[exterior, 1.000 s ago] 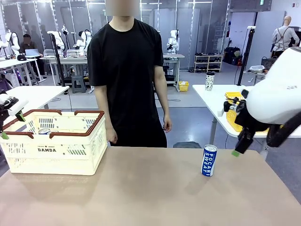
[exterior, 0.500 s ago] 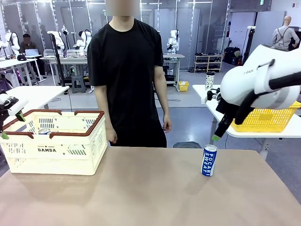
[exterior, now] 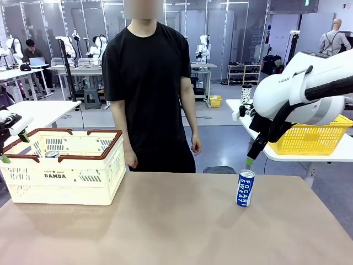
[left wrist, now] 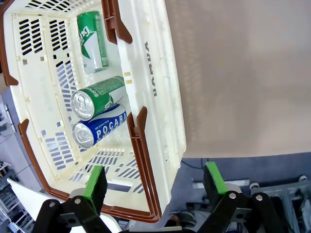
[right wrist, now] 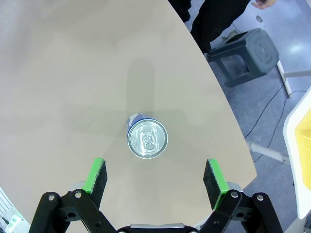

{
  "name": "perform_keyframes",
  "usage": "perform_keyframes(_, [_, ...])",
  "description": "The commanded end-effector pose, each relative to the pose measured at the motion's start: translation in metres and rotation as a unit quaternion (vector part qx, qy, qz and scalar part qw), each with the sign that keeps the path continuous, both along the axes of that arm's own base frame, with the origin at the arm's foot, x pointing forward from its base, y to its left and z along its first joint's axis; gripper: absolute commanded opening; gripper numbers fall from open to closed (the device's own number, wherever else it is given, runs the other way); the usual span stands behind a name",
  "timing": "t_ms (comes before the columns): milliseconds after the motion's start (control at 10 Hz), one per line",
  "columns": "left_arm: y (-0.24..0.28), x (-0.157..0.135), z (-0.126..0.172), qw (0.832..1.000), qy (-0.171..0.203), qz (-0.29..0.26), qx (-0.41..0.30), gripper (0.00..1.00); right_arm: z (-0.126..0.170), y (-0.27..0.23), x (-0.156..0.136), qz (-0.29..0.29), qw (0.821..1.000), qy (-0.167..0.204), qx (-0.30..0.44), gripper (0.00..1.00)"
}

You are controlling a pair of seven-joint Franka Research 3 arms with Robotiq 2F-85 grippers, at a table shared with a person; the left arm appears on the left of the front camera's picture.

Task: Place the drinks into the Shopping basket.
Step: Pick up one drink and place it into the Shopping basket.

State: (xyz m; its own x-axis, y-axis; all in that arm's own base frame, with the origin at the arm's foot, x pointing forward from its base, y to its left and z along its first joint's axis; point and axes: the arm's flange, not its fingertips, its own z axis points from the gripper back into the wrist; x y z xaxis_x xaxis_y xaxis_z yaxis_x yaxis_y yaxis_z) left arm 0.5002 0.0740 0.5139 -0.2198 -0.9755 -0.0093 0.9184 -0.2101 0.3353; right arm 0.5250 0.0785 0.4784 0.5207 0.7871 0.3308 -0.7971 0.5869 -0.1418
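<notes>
One blue-and-white drink can [exterior: 245, 188] stands upright on the tan table, right of centre. My right gripper [exterior: 249, 161] hangs open just above it. In the right wrist view the can's silver top [right wrist: 147, 138] lies between and beyond the green pads of that gripper [right wrist: 154, 177], untouched. The cream Shopping basket [exterior: 83, 182] with its brown rim sits at the table's left. My left gripper [left wrist: 153, 182] is open over the basket's near rim [left wrist: 141, 145] and holds nothing. Inside lie two green cans [left wrist: 92, 41] [left wrist: 97, 94] and a blue one [left wrist: 99, 131].
A person [exterior: 146, 83] stands at the table's far edge, arms down. Behind my right arm, a yellow basket [exterior: 309, 141] and a speckled cup [exterior: 246, 95] stand on another table. The table's curved edge and a grey stool [right wrist: 248, 58] lie beyond the can.
My right arm has swung in from the right, bringing its gripper over the standing can. The left arm, the basket and the can have not moved.
</notes>
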Motion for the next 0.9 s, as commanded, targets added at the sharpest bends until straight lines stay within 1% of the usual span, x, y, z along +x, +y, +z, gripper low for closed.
perform_keyframes(0, [-0.001,0.0,0.002,1.0,-0.003,0.011,0.001,1.0,0.0,-0.002,-0.001,0.001,1.0,-0.005,0.002,1.0])
perform_keyframes(100, [-0.001,0.0,0.002,1.0,-0.003,0.011,0.001,1.0,0.0,0.0,0.0,0.0,1.0,0.0,0.0,1.0])
perform_keyframes(200, [-0.001,0.0,0.002,1.0,-0.003,0.011,0.001,1.0,-0.007,0.001,0.008,-0.004,1.0,0.01,0.003,1.0])
perform_keyframes(400, [-0.001,0.0,0.002,1.0,-0.003,0.011,0.001,1.0,-0.018,0.0,0.017,0.017,0.999,0.03,0.008,1.0])
perform_keyframes(500, [-0.001,0.0,0.002,1.0,-0.003,0.011,0.001,1.0,-0.026,0.0,0.022,0.018,0.999,0.042,0.01,1.0])
perform_keyframes(800, [-0.001,0.0,0.002,1.0,-0.003,0.011,0.001,1.0,-0.053,-0.004,0.036,0.026,0.998,0.056,0.008,1.0])
